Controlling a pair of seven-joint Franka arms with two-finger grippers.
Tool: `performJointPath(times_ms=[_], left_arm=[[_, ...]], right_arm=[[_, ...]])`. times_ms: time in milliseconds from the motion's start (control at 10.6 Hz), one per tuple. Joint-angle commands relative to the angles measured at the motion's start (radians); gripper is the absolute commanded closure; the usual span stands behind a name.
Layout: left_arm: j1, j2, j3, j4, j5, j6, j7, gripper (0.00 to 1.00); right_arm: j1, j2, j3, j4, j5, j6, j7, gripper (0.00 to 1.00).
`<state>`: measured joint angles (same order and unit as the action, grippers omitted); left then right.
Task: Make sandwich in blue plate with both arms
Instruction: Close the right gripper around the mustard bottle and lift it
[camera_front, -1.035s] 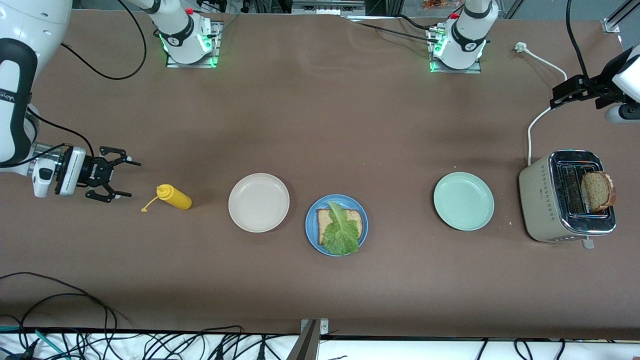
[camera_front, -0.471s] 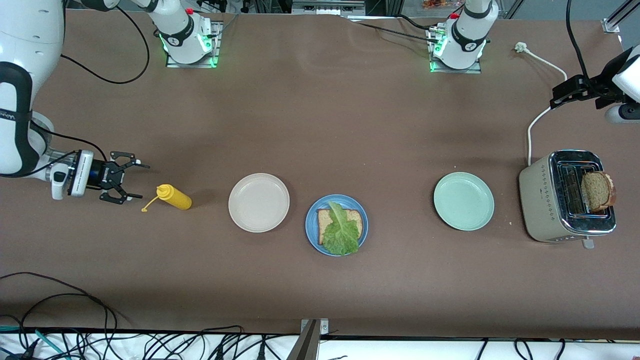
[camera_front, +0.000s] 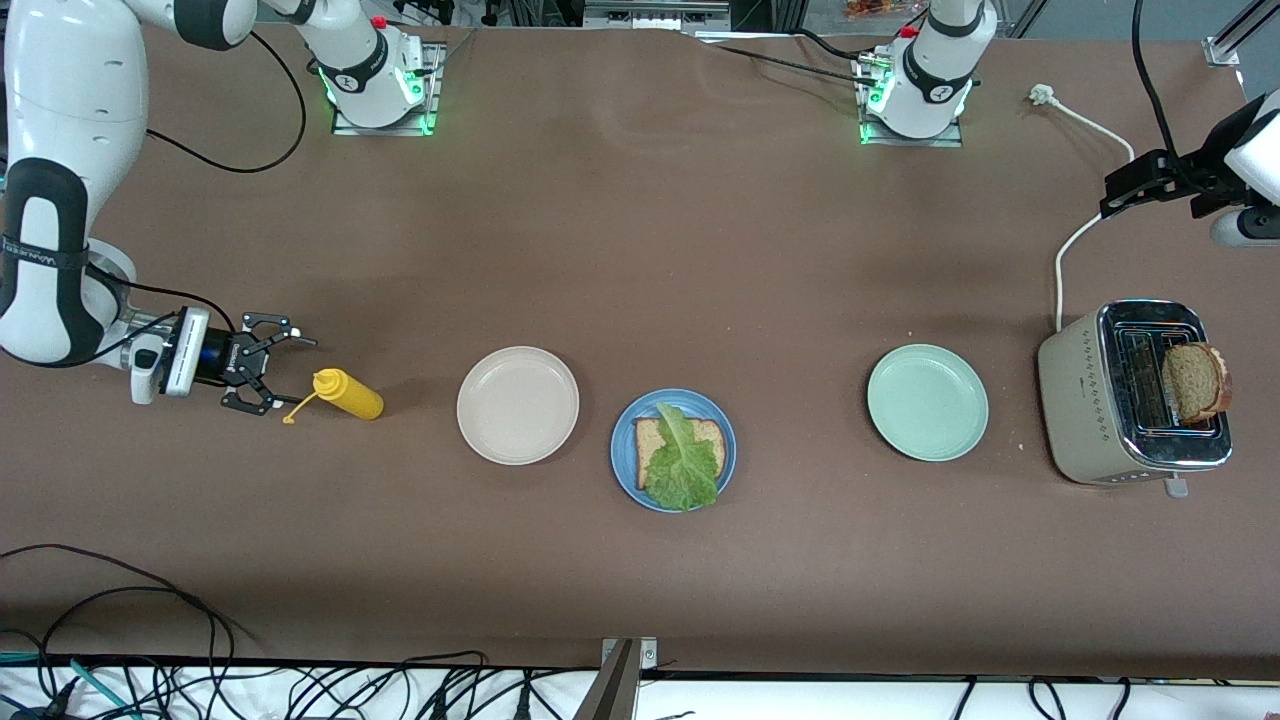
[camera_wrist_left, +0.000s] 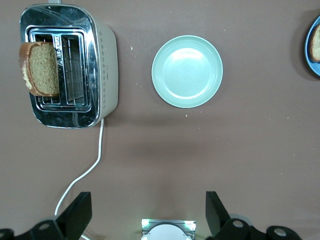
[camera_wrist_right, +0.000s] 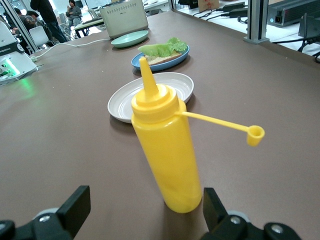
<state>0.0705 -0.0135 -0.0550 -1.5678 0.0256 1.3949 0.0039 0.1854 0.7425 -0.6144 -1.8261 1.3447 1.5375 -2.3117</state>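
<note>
The blue plate (camera_front: 626, 468) holds one brown bread slice (camera_front: 650, 435) with a green lettuce leaf (camera_front: 683, 465) on top. It also shows in the right wrist view (camera_wrist_right: 150, 64). A second bread slice (camera_front: 1195, 381) stands up out of the toaster (camera_front: 1085, 395), and shows in the left wrist view (camera_wrist_left: 42, 67). My right gripper (camera_front: 285, 378) is open, low over the table, its fingers just short of the upright yellow bottle (camera_wrist_right: 167, 150). My left gripper (camera_front: 1150, 185) is open and empty, high over the table near the toaster, and waits.
The yellow squeeze bottle (camera_front: 348, 394) has its tethered cap (camera_wrist_right: 255, 135) hanging off. A beige-white plate (camera_front: 517, 405) lies beside the blue plate, and a mint-green plate (camera_front: 927, 402) lies toward the toaster. The toaster's white cord (camera_front: 1075, 240) runs toward the left arm's base.
My right gripper has moved lower and closer to the yellow bottle, still open. The left arm, plates, bread and toaster have not moved.
</note>
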Motion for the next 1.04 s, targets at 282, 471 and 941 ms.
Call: performJointPath(times_ms=[282,471,941], left_arm=[[0.005,0.007,-0.006,0.026,0.010,-0.019,-0.008,0.00],[0.005,0.009,-0.006,0.026,0.010,-0.019,-0.008,0.00],[0.005,0.009,-0.006,0.026,0.011,-0.019,-0.008,0.00]], right_arm=[[-0.029,0.075,0.039,0.059,0.080,-0.034,-0.069,0.00],[-0.030,0.095,0.051,0.085,0.105,-0.034,-0.075,0.00],[-0.037,0.135,0.091,0.129,0.160,-0.036,-0.075,0.00]])
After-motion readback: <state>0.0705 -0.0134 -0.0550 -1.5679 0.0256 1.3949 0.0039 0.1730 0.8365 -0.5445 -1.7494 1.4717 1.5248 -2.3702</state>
